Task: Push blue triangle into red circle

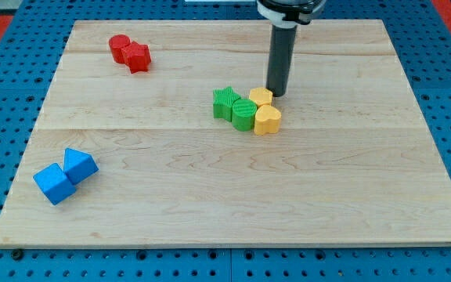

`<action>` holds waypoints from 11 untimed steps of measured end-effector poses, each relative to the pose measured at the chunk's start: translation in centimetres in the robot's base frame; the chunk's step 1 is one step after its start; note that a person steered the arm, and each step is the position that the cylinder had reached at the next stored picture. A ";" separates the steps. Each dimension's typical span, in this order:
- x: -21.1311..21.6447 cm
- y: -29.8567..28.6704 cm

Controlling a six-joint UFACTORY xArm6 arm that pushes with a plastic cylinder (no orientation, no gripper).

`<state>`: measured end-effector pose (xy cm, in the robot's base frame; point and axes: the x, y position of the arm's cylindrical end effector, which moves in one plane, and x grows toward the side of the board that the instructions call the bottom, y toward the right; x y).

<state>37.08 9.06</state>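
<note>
We are at the very start: our tip [276,93] rests beside the yellow blocks [263,109], well apart from the blue triangle [80,165] at the view's lower left. There are no jaws, only a rod. Next we must get below the triangle and push it up toward the red circle [119,47].

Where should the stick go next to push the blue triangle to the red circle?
Probably my tip should first travel toward the view's bottom left, stopping just below-left of the blue triangle. Right now it sits beside the yellow block, far from both blue blocks. The red circle lies up and slightly right of the triangle, so pushing has to start from the triangle's far side, near the blue cube.
</note>
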 end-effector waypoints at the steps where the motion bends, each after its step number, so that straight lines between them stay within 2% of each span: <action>1: -0.2 5.9; 2: 7.2 13.1; 3: 16.4 10.4; 4: 20.1 -1.2; 5: 22.0 -12.9; 8: 21.1 -29.2; 9: 16.1 -31.6; 10: 11.8 -29.7; 11: 10.5 -24.8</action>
<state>47.61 -15.73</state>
